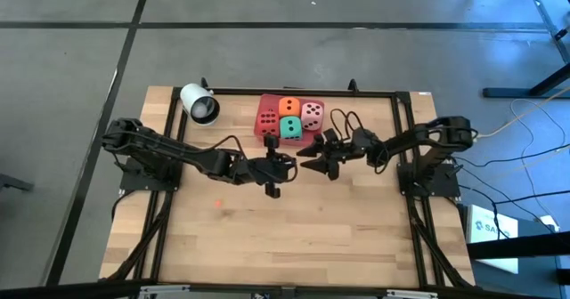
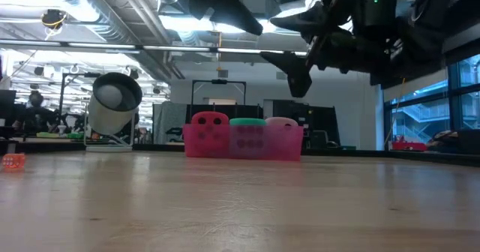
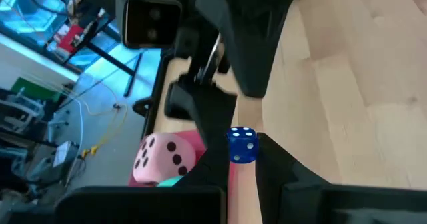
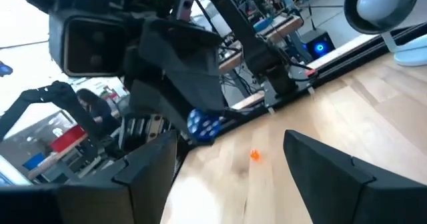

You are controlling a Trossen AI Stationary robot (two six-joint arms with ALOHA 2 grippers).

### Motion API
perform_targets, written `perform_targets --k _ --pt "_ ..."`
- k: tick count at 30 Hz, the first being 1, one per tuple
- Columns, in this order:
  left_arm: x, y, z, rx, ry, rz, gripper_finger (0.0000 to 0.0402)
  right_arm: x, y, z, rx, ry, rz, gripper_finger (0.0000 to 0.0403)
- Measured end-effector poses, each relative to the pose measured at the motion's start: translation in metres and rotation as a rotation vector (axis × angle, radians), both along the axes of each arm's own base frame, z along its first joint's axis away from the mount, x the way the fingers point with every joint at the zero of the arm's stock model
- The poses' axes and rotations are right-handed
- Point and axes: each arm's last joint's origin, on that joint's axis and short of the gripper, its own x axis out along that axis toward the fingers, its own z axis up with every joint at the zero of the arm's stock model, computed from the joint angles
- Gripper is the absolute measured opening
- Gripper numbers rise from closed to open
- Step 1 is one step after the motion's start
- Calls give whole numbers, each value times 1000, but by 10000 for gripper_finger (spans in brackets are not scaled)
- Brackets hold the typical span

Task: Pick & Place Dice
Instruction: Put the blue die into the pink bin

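The small blue die (image 3: 241, 145) with white pips, seemingly hard, light and slick, sits pinched by two opposite flat faces in the left gripper (image 3: 241, 159), clamped on it above mid-table. A corner grip would probably let it squirt out. The right gripper (image 4: 230, 164) faces it close by, jaws wide and empty. Beyond, four large soft-looking dice (image 1: 290, 126) fill the pink rectangular tray (image 2: 247, 143).
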Motion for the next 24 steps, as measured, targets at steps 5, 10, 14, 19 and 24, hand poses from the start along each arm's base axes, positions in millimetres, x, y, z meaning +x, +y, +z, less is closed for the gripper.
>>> perform_targets --k 5,10,14,19,24 --pt "1 2 2 24 -9 -13 22 12 -4 6 3 -40 43 278" --pt "3 8 2 26 -8 -6 22 23 -4 17 -20 -88 97 278" --pt "4 12 2 43 -2 -6 22 25 -4 19 -25 -91 107 272" --pt "4 14 2 53 3 -9 22 25 -4 18 -25 -84 111 251" --pt "4 15 3 77 3 12 22 25 -4 18 -25 -85 111 224"
